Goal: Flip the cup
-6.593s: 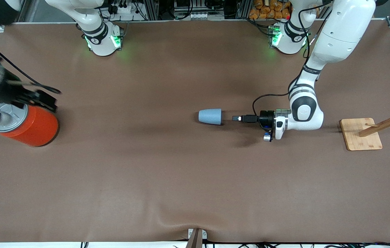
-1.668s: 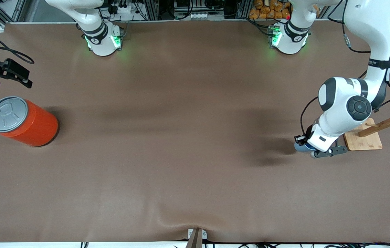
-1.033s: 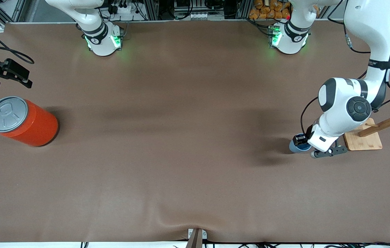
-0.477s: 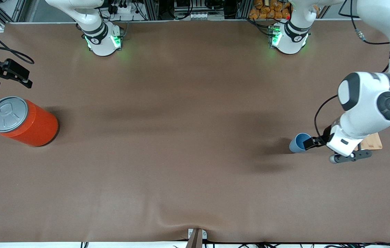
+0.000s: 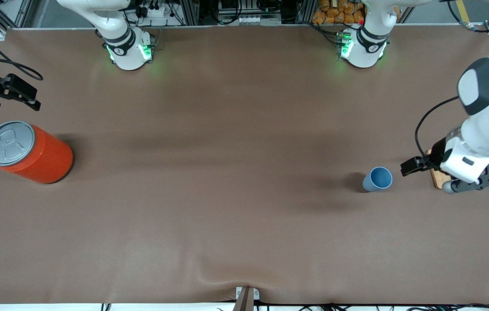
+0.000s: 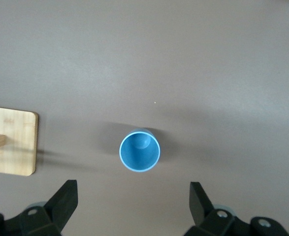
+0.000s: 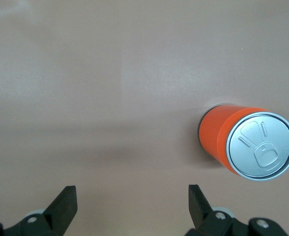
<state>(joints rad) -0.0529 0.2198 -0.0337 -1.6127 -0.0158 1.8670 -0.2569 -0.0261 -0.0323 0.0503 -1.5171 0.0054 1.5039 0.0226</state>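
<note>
Released by the left gripper, the cup now stands upright and alone on the table, mouth up, near the wooden stand's base. That gripper has pulled up and away, its jaws spread wide and empty. High above the table, off to the side of the orange can, the right gripper waits, also wide apart.
</note>
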